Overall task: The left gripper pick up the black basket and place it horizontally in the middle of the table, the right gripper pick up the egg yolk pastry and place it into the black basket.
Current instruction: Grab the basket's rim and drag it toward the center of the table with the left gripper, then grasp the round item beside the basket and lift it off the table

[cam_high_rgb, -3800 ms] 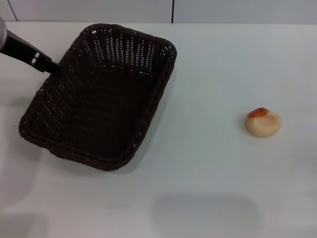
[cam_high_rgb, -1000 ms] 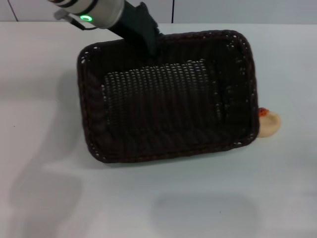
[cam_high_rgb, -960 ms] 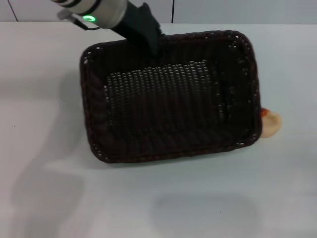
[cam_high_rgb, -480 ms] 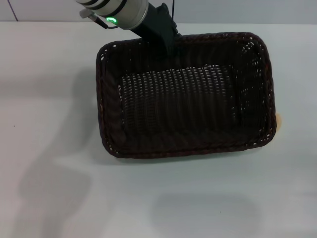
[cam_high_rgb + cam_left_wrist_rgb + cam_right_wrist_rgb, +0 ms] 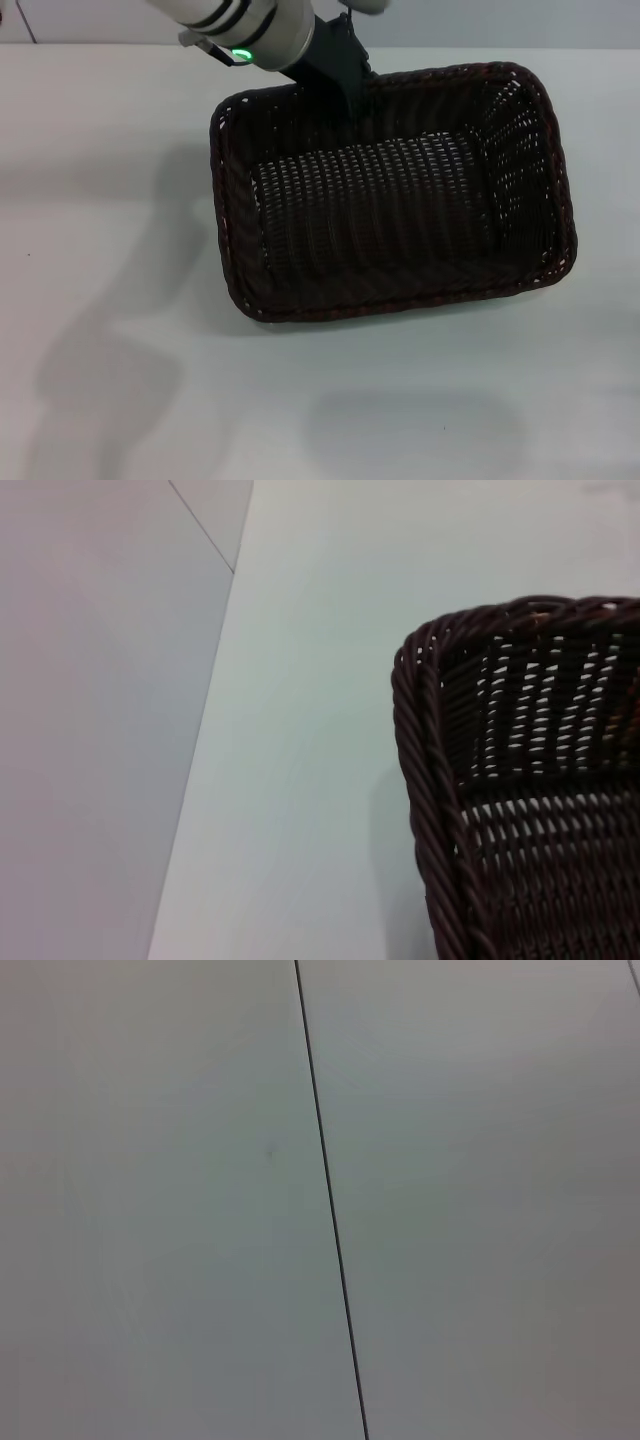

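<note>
We see the basket (image 5: 390, 190) over the middle of the table (image 5: 120, 380), its long sides running roughly parallel to the table's far edge, nearer that edge than the near one. Our left gripper (image 5: 345, 75) meets the basket's far rim, reaching in from the far left corner.

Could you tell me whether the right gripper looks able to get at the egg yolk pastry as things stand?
Probably not: no pastry is visible, the black basket, held at its far rim by the left gripper, may be hiding it, and the right gripper is out of view.
</note>
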Available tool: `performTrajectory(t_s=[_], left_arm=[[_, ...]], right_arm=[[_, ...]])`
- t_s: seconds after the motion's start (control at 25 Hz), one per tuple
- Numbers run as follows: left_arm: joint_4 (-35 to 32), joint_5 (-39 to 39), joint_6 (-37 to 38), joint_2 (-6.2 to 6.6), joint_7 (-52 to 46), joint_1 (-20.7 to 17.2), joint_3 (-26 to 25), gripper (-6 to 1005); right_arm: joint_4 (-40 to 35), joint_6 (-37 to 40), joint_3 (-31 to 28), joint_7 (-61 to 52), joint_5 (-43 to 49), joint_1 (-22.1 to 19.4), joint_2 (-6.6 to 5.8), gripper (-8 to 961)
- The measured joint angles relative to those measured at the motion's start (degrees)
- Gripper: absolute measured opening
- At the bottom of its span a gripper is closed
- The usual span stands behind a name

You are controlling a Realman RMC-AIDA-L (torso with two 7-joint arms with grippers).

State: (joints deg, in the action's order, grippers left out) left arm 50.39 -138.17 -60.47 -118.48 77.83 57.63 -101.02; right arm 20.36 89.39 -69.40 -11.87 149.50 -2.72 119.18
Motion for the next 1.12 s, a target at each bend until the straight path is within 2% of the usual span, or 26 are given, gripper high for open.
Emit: performTrajectory(t_s=[0.28, 0.56, 0.72, 0.92, 1.08, 1.12], left_arm=[[-0.37, 0.63, 2.76, -0.08, -1.45, -0.11, -0.52, 235], [-0.37, 0.86, 3.74, -0.06, -2.01, -0.25, -0.06, 378], [1.92, 0.94, 5.51, -0.15, -2.04, -1.95, 0.64, 460], [13.41, 3.49, 16.58, -0.31, -2.60, -11.19, 5.00, 694], [21.22, 9.02, 31.95, -0.09, -2.51, -19.69, 8.51, 759], [23.28, 10.68, 38.38, 0.00, -2.30, -22.71, 10.27, 775]], right_arm=[[-0.06, 0.00, 0.14, 0.00, 0.01, 0.16, 0.00, 739], [-0.07, -0.01, 0.21, 0.00, 0.01, 0.13, -0.09, 739], [-0.07, -0.01, 0.25, 0.00, 0.01, 0.17, -0.09, 739], [-0.05, 0.01, 0.25, 0.10, 0.01, 0.05, -0.10, 738], [-0.05, 0.21, 0.24, 0.11, 0.01, 0.25, -0.10, 739], [-0.05, 0.25, 0.24, 0.11, 0.01, 0.33, -0.09, 739]])
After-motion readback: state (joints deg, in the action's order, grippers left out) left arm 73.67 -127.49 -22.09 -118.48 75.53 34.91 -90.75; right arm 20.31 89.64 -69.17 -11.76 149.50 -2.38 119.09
